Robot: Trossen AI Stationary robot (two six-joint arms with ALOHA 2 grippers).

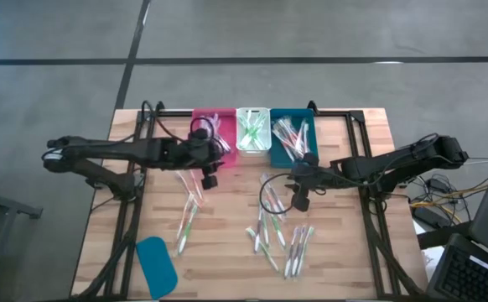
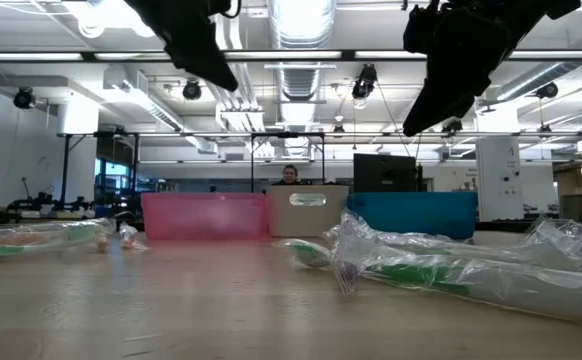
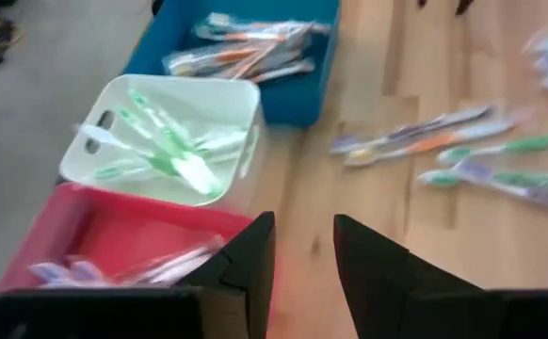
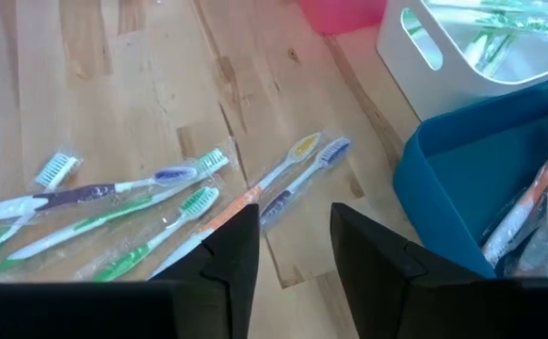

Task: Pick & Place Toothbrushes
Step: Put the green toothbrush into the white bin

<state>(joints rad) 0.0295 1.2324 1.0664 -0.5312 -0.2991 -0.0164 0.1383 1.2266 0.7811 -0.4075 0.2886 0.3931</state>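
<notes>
Lying scattered across the middle and near part of the wooden table [image 1: 353,252], thin plastic-wrapped toothbrushes [image 1: 277,239] show whitish handles with green, purple and orange accents. More sit sorted in three rectangular bins along the far edge: a pink bin [image 1: 215,126] on the left, a white bin [image 1: 252,130] in the middle, a blue bin [image 1: 293,134] on the right. A flat teal lid [image 1: 156,267] with rounded corners rests near the left corner. The left gripper [image 3: 302,254] hangs just in front of the pink bin, its dark fingers parted and holding nothing. The right gripper [image 4: 293,250] hangs near the blue bin, fingers likewise parted and empty.
</notes>
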